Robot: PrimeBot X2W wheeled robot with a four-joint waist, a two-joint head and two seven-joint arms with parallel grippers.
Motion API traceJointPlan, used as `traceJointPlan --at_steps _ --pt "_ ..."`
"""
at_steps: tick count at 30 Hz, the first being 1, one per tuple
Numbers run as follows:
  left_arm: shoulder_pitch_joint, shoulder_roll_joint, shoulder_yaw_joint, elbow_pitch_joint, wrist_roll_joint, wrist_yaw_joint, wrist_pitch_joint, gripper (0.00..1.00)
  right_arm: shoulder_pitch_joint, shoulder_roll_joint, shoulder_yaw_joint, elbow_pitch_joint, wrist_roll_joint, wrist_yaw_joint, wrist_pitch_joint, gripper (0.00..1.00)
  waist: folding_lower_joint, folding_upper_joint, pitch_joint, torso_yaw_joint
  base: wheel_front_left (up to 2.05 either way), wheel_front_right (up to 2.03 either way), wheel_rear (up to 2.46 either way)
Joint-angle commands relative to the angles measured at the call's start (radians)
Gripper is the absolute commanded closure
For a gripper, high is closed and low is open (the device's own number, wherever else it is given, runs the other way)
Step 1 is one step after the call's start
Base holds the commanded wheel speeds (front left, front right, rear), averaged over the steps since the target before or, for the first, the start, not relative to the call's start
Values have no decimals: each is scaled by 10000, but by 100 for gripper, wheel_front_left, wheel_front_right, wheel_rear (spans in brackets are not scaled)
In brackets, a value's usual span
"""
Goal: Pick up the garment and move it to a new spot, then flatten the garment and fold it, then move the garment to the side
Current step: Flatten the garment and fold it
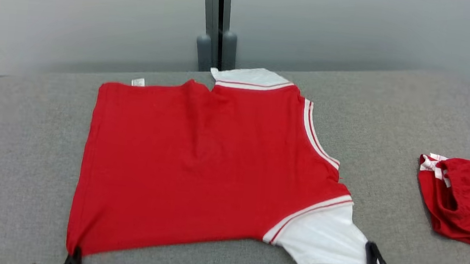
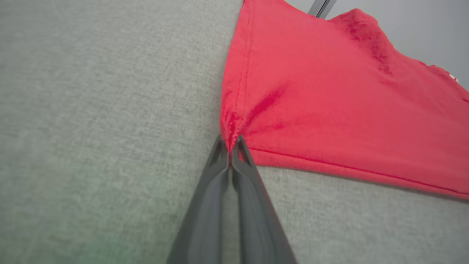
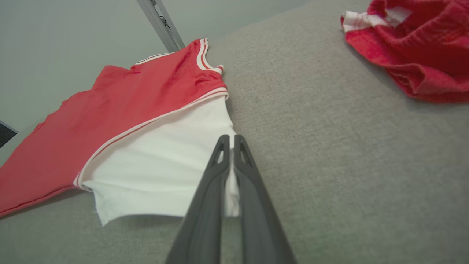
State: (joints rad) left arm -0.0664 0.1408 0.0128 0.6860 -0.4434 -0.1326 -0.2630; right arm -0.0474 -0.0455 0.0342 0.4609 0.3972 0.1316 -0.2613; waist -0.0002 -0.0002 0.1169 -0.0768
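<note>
Your left gripper [image 2: 231,142] has its jaws clamped on the near hem corner [image 2: 234,123] of the red garment [image 1: 198,163] spread on the worktop [image 1: 24,152], your right gripper [image 3: 230,140] on its white sleeve [image 3: 165,172]: pull both apart evenly and low to flatten it.

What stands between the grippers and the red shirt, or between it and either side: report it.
Nothing separates them: the left gripper is shut on the hem corner of the red shirt, the right gripper on its white sleeve. Rightward, a crumpled red garment lies on the grey surface in the path; leftward, nothing visible does.
</note>
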Motion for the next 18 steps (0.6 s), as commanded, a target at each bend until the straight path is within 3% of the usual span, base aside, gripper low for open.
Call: traceJointPlan --at_steps 1,12,18 --pt "535 -104 319 114 139 33 -20 100 473 -91 -12 144 -96 -17 -53 100 2 2 -506 -200 0 0 0" --pt "1795 -675 842 6 960 33 0 100 2033 -97 -27 236 10 -17 -53 100 2 2 -1244 -7 0 0 0" --pt "1341 -705 387 -1196 1278 28 -23 100 1380 -88 -94 -512 274 -14 -53 100 2 2 -1112 66 0 0 0"
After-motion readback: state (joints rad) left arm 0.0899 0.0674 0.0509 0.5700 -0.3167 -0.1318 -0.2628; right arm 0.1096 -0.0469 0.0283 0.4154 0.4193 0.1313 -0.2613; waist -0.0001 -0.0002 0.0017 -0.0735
